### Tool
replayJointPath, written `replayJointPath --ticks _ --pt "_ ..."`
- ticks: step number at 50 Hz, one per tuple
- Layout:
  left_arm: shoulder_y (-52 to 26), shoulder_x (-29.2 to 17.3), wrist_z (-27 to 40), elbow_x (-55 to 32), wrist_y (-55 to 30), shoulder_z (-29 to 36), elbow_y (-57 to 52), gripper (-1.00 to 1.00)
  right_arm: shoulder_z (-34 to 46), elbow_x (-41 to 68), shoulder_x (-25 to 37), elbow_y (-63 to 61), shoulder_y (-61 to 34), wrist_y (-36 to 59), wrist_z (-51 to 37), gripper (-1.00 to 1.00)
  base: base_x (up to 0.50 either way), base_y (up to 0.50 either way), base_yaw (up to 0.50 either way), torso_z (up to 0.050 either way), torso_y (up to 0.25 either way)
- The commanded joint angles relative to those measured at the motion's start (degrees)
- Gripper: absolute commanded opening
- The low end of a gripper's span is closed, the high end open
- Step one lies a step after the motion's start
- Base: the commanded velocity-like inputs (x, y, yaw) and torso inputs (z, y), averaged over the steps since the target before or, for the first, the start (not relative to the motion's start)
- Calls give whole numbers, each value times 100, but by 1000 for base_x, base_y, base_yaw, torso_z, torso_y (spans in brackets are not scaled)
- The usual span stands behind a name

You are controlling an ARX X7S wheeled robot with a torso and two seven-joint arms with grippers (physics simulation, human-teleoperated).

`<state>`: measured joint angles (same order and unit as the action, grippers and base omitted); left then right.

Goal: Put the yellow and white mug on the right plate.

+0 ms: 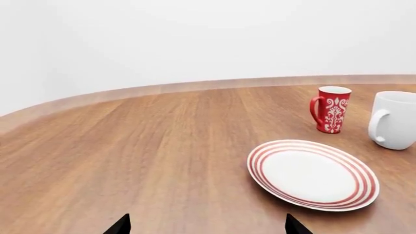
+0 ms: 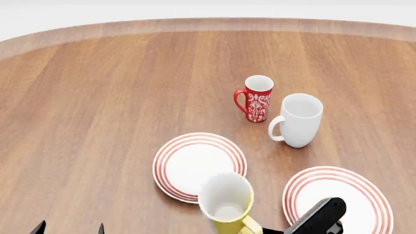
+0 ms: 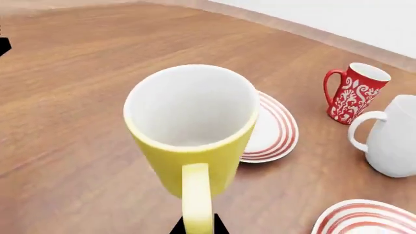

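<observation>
Transport step: right end effector (image 2: pixel 260 229) grips yellow and white mug (image 2: pixel 225 202) by handle — left end effector (image 1: pixel 206 225) open; next, rightward over right plate (image 2: pixel 338 197) — then down.

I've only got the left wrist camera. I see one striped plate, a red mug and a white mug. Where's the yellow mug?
Observer: The yellow and white mug is upright, with its handle between the tips of the right claw.
Operator: Is there a second plate?
Observer: Yes. The right plate lies to the robot's right of that mug, and no mug is on it.
Operator: Is the mug over it yet?
Observer: No. In the head view the mug overlaps the near edge of the left plate.
</observation>
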<state>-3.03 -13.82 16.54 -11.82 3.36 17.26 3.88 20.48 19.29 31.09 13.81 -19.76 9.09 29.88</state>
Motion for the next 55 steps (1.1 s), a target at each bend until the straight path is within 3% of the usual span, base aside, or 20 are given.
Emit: replayJointPath --ticks 1,7,8,26,55 --pt "5 -26 37 -14 0 17 -25 100 -618 367 291 -371 156 95 -381 -100 0 0 0 0 0" --pt "-3 -34 45 -20 7 35 -15 100 -955 573 315 -376 212 149 -662 -100 0 0 0 0 0" --pt "-7 -36 50 -27 5 30 -17 100 -1084 503 196 -117 22 349 -1102 -100 0 0 0 0 0" --pt "-33 -59 85 -48 23 67 11 100 -1289 198 -141 476 -629 1058 -2355 -100 0 0 0 0 1" --pt "-40 -104 109 -137 39 116 -1 100 -1303 127 -346 1145 -916 1111 -2600 -100 0 0 0 0 0"
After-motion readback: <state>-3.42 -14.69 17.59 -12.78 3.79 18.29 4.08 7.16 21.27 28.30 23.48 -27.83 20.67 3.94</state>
